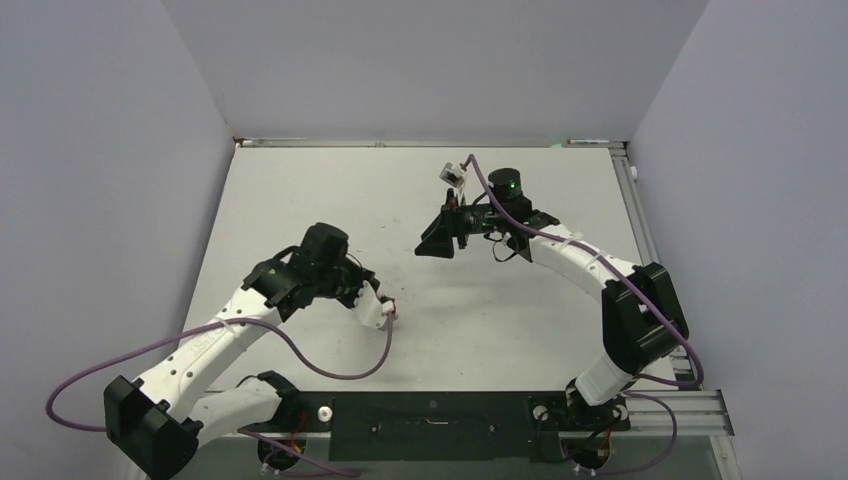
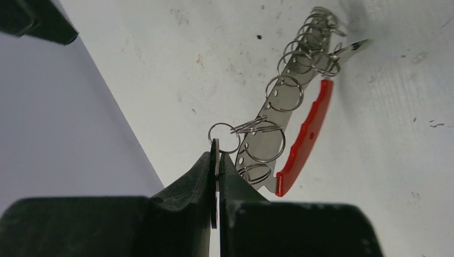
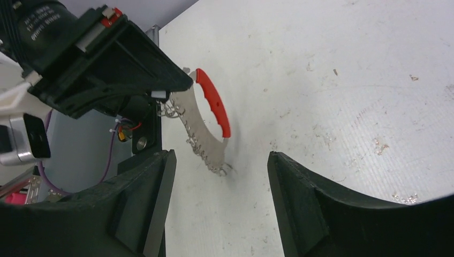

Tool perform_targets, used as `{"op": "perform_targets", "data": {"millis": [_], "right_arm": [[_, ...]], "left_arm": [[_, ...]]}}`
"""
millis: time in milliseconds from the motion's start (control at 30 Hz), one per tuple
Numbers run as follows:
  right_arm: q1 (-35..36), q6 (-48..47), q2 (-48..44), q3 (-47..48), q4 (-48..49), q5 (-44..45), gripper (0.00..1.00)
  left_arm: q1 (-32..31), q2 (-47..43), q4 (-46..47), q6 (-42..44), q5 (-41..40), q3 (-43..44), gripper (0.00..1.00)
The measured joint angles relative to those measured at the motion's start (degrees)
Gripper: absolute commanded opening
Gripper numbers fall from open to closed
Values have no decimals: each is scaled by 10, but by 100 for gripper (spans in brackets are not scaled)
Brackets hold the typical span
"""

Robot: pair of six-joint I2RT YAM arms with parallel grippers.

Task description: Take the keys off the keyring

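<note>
**Top view:** The left gripper (image 1: 384, 312) holds the keyring (image 1: 392, 308) low over the table (image 1: 300, 200), left of centre and toward the near edge. The right gripper (image 1: 432, 240) hovers well apart, farther back, facing it. That makes two arms, two grippers and one keyring. No key can be made out from here.

**Left wrist view:** The fingers (image 2: 187, 187) are pressed together on a thin sliver of metal, seen edge-on, at a small ring (image 2: 224, 138) on the near end of the keyring (image 2: 270, 115). Whether that sliver is a key cannot be told. The grey-and-red band (image 2: 306, 134) stretches away over the table. Four rings show sharply, and a blurred bunch beyond them cannot be counted. One pale key (image 2: 350, 49) juts from that far bunch. No dark-headed key is seen.

**Right wrist view:** The right gripper (image 3: 219, 209) stands spread and empty. Ahead of it the keyring (image 3: 213, 104) hangs from the left gripper (image 3: 179, 85). Whether its lower end touches the table cannot be told.

The step appears to be the left arm still carrying the keyring toward the open right gripper. The next move calls for a fine advance and a pinch on the key alone, clear of rings and band.
</note>
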Motion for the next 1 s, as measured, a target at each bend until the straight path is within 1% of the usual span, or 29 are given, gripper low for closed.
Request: {"op": "perform_targets", "data": {"millis": [167,333,433,500,600,700,767,833,1000], "right_arm": [[6,0,-9,-23,2,4,64],[4,0,-13,-48,0,4,64],[-2,0,-13,-51,-2,4,64],[-8,1,-14,-51,-2,4,64],[-18,8,-15,-51,0,3,64],[-32,18,-15,-51,3,2,64],[-41,24,-15,-51,6,1,64],[-49,27,-15,-51,7,0,63],[-59,28,-15,-51,6,-1,62]], "left_arm": [[-72,14,-7,-22,-57,-32,0],[-109,34,-38,-37,-85,-50,0],[-124,42,-45,-66,-93,-54,0],[-120,73,-64,-93,-95,-22,0],[-86,149,-83,-139,-90,84,0],[-56,195,-62,-181,-85,171,0],[-53,195,-43,-193,-87,185,0],[-66,185,-30,-198,-96,168,0],[-108,176,-6,-196,-111,54,0]]}}
